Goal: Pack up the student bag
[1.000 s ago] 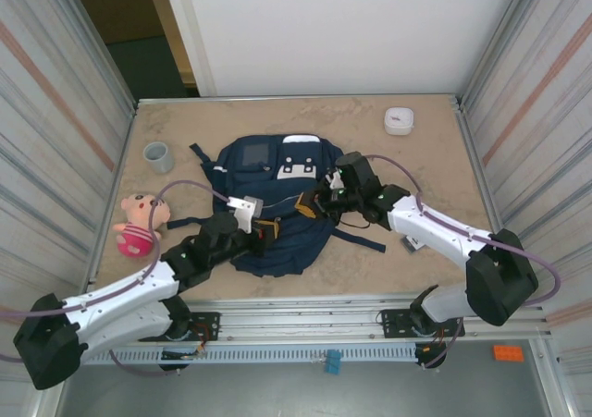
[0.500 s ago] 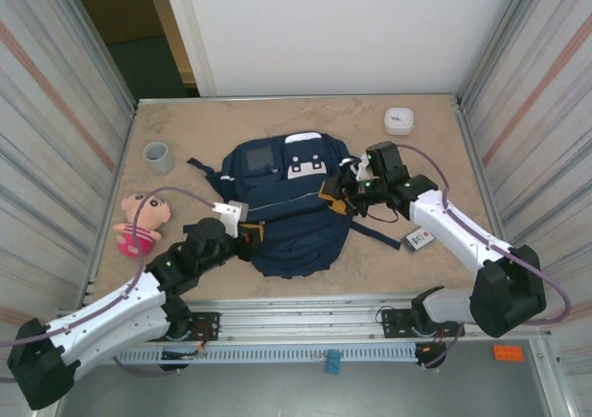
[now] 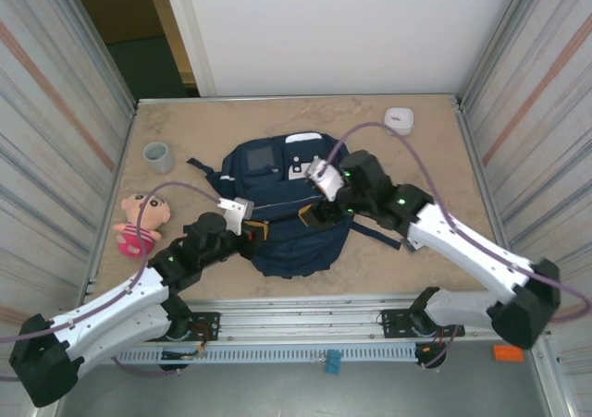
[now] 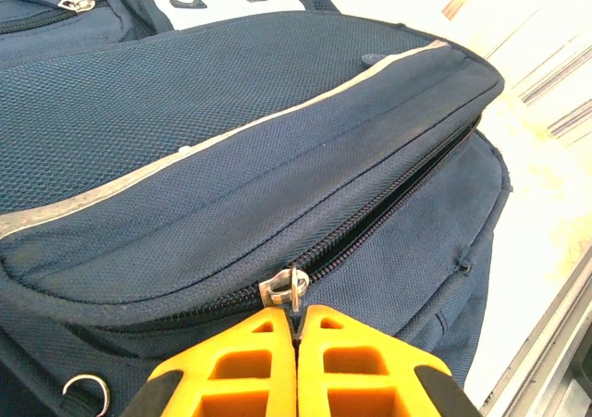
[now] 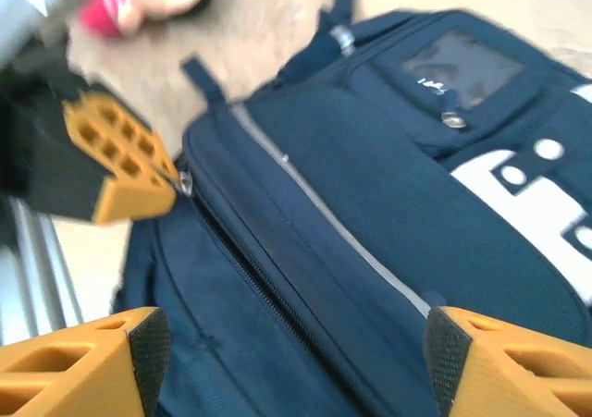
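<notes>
Though shut before, right claw (image 5: pixel 296 348) wide over student bag (image 5: pixel 370 204)

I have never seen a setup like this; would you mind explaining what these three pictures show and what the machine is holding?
These are two robot arms bolted to the near edge of a table, each ending in a two-finger gripper. The overhead picture looks down from above and behind them; the other two come from cameras on each wrist. On the table lie a navy student bag, a plush doll, a grey cup and a small white container. The left gripper is shut on the bag's zipper pull. The right gripper hovers open above the bag, holding nothing.
</notes>
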